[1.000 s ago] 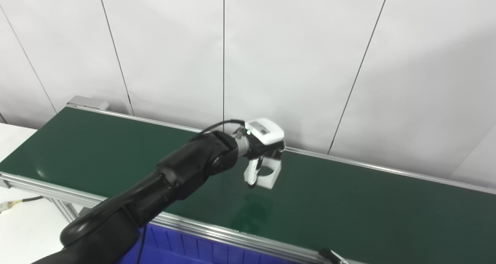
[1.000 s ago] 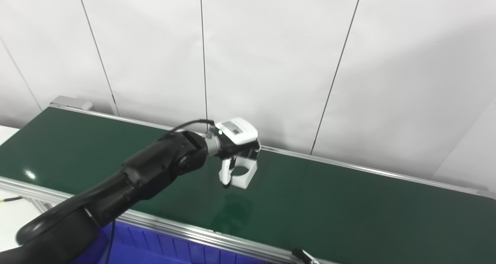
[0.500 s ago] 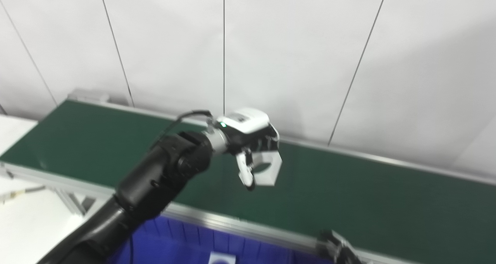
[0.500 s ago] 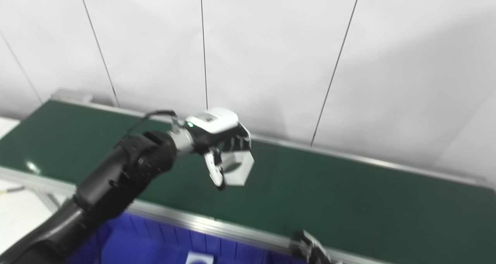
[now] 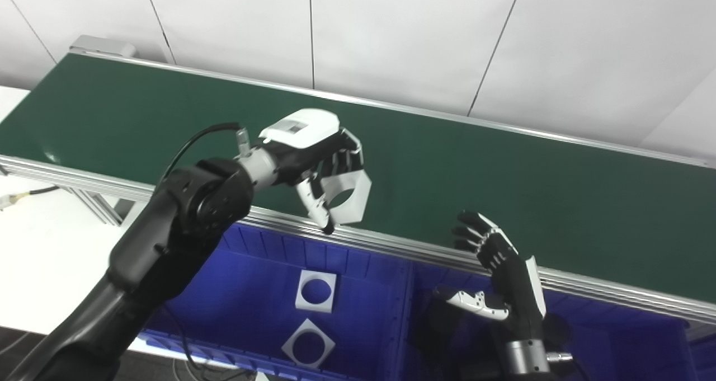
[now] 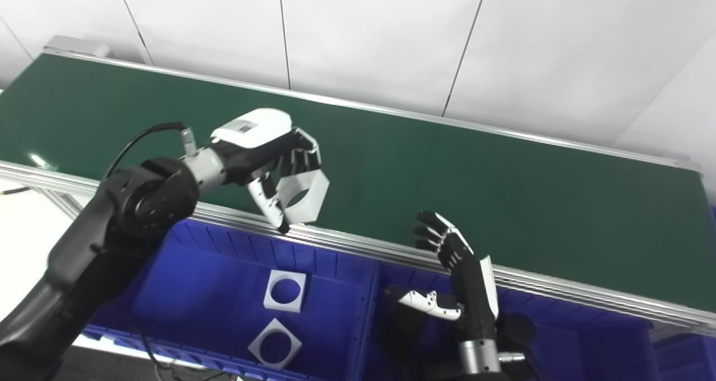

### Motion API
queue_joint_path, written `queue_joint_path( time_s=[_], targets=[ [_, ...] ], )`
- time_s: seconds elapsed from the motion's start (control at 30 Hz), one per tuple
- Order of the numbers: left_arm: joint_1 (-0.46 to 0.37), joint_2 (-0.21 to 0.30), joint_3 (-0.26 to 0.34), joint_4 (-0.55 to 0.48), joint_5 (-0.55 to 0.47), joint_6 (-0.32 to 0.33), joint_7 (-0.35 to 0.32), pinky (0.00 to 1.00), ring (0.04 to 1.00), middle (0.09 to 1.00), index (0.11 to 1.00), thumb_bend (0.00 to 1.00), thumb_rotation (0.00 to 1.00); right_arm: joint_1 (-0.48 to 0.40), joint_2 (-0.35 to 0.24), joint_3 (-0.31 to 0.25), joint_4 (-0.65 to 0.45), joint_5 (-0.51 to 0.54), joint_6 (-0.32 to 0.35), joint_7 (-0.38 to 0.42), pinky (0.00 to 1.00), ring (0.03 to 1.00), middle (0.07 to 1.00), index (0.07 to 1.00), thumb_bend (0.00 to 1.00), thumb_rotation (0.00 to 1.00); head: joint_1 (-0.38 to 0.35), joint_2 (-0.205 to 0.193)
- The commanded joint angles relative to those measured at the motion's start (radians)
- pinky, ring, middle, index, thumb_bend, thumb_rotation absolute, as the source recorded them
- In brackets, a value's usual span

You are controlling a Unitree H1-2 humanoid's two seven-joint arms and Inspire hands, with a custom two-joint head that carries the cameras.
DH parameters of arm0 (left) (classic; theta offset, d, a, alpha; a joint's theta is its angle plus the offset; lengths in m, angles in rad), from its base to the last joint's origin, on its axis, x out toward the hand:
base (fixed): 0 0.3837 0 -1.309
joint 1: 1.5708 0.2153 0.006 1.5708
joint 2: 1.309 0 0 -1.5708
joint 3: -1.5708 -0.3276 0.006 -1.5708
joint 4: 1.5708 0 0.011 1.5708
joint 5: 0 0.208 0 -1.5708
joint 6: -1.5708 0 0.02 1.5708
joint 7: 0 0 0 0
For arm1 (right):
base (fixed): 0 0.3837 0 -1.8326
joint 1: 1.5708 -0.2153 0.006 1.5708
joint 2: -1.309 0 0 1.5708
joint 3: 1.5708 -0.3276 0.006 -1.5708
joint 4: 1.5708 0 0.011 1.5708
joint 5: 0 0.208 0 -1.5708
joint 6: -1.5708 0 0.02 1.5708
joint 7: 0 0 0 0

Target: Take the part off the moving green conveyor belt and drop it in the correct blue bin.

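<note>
Two white square plates (image 5: 316,290) with round holes lie flat on the floor of the left blue bin (image 5: 251,291), one nearer the front wall and turned cornerwise, the other just behind it. To their right, over the neighbouring blue bin (image 5: 615,336), the right hand (image 5: 503,274) stands upright and holds nothing, its fingers close together and slightly curled and its thumb stuck out to the side, the fingertips reaching up to the near rail of the belt. Farther back, the left hand (image 5: 319,157) grips the part (image 5: 348,196), a white square piece with a round hole, fingers curled over its top edge and thumb pressed down along its near face. The part hangs tilted in that grasp, clear of the green belt (image 5: 503,168), above the belt's near metal rail (image 5: 391,244) and the back edge of the left bin. Behind the belt rises a white panelled wall (image 5: 403,34).
</note>
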Motion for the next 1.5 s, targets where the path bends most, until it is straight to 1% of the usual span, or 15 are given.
queue_joint_path(
  time_s=[0.0, 0.27, 0.33, 0.4, 0.43, 0.53, 0.6, 0.67, 0.77, 0.83, 0.93, 1.07, 1.3, 1.43, 1.47],
  targets=[
    [0.003, 0.002, 0.015, -0.038, 0.018, 0.000, 0.037, 0.32, 0.370, 0.482, 0.550, 0.50, 0.00, -0.013, 0.008, -0.003, -0.045, 0.015, 0.007, 0.007, 0.68, 0.765, 0.824, 0.803, 0.89, 0.23, 0.001, 0.013],
    [0.103, -0.001, -0.004, -0.057, 0.079, -0.008, 0.052, 0.26, 0.347, 0.463, 0.556, 0.49, 0.00, -0.014, 0.005, -0.009, -0.067, 0.018, 0.025, 0.011, 0.68, 0.767, 0.824, 0.806, 0.89, 0.23, 0.013, 0.031],
    [0.119, 0.005, -0.017, -0.054, 0.110, -0.018, 0.051, 0.24, 0.381, 0.504, 0.503, 0.50, 0.00, -0.012, 0.004, -0.010, -0.068, 0.016, 0.023, 0.011, 0.68, 0.767, 0.823, 0.807, 0.89, 0.23, 0.016, 0.031],
    [0.133, 0.010, -0.028, -0.047, 0.135, -0.035, 0.060, 0.23, 0.390, 0.510, 0.493, 0.50, 0.00, -0.012, 0.003, -0.012, -0.068, 0.016, 0.023, 0.012, 0.68, 0.767, 0.823, 0.808, 0.89, 0.24, 0.016, 0.031],
    [0.140, 0.012, -0.033, -0.043, 0.145, -0.044, 0.067, 0.24, 0.366, 0.478, 0.531, 0.50, 0.00, -0.012, 0.003, -0.012, -0.067, 0.017, 0.023, 0.012, 0.68, 0.766, 0.820, 0.806, 0.89, 0.24, 0.016, 0.031],
    [0.165, 0.014, -0.047, -0.018, 0.173, -0.082, 0.103, 0.25, 0.353, 0.458, 0.554, 0.49, 0.00, -0.011, 0.005, -0.013, -0.069, 0.022, 0.026, 0.013, 0.68, 0.764, 0.815, 0.805, 0.90, 0.24, 0.018, 0.033],
    [0.178, 0.012, -0.051, -0.008, 0.186, -0.099, 0.124, 0.24, 0.394, 0.501, 0.502, 0.50, 0.00, -0.011, 0.006, -0.012, -0.073, 0.025, 0.030, 0.014, 0.68, 0.766, 0.814, 0.804, 0.90, 0.24, 0.019, 0.035],
    [0.195, 0.010, -0.059, 0.001, 0.205, -0.118, 0.143, 0.23, 0.364, 0.456, 0.534, 0.50, 0.00, -0.011, 0.007, -0.011, -0.074, 0.024, 0.030, 0.013, 0.68, 0.768, 0.815, 0.804, 0.90, 0.23, 0.021, 0.034],
    [0.216, 0.009, -0.081, 0.021, 0.246, -0.147, 0.175, 0.31, 0.369, 0.470, 0.555, 0.49, 0.00, -0.010, 0.011, -0.011, -0.078, 0.020, 0.036, 0.009, 0.68, 0.768, 0.815, 0.803, 0.90, 0.23, 0.020, 0.033],
    [0.226, 0.009, -0.095, 0.047, 0.275, -0.175, 0.215, 0.32, 0.369, 0.474, 0.559, 0.49, 0.00, -0.009, 0.013, -0.010, -0.079, 0.019, 0.036, 0.009, 0.69, 0.770, 0.817, 0.803, 0.90, 0.23, 0.018, 0.032],
    [0.239, 0.007, -0.104, 0.102, 0.294, -0.221, 0.297, 0.27, 0.347, 0.468, 0.561, 0.49, 0.00, -0.010, 0.014, -0.009, -0.078, 0.024, 0.035, 0.011, 0.69, 0.771, 0.819, 0.801, 0.89, 0.23, 0.014, 0.030],
    [0.240, 0.006, -0.103, 0.139, 0.302, -0.245, 0.340, 0.25, 0.341, 0.464, 0.556, 0.49, 0.00, -0.008, 0.014, -0.009, -0.081, 0.016, 0.033, 0.009, 0.69, 0.771, 0.820, 0.804, 0.89, 0.23, 0.012, 0.027],
    [0.239, 0.009, -0.099, 0.146, 0.301, -0.257, 0.344, 0.25, 0.341, 0.465, 0.557, 0.49, 0.00, -0.006, 0.019, -0.008, -0.084, 0.023, 0.041, 0.011, 0.69, 0.772, 0.818, 0.808, 0.90, 0.22, 0.012, 0.023],
    [0.238, 0.005, -0.096, 0.139, 0.300, -0.246, 0.328, 0.26, 0.345, 0.465, 0.558, 0.49, 0.00, -0.007, 0.020, -0.009, -0.079, 0.019, 0.035, 0.010, 0.69, 0.771, 0.816, 0.807, 0.89, 0.22, 0.011, 0.021],
    [0.238, 0.003, -0.095, 0.138, 0.299, -0.241, 0.323, 0.31, 0.366, 0.474, 0.558, 0.49, 0.00, -0.007, 0.020, -0.009, -0.078, 0.018, 0.034, 0.010, 0.69, 0.772, 0.818, 0.808, 0.89, 0.23, 0.011, 0.021]
  ],
)
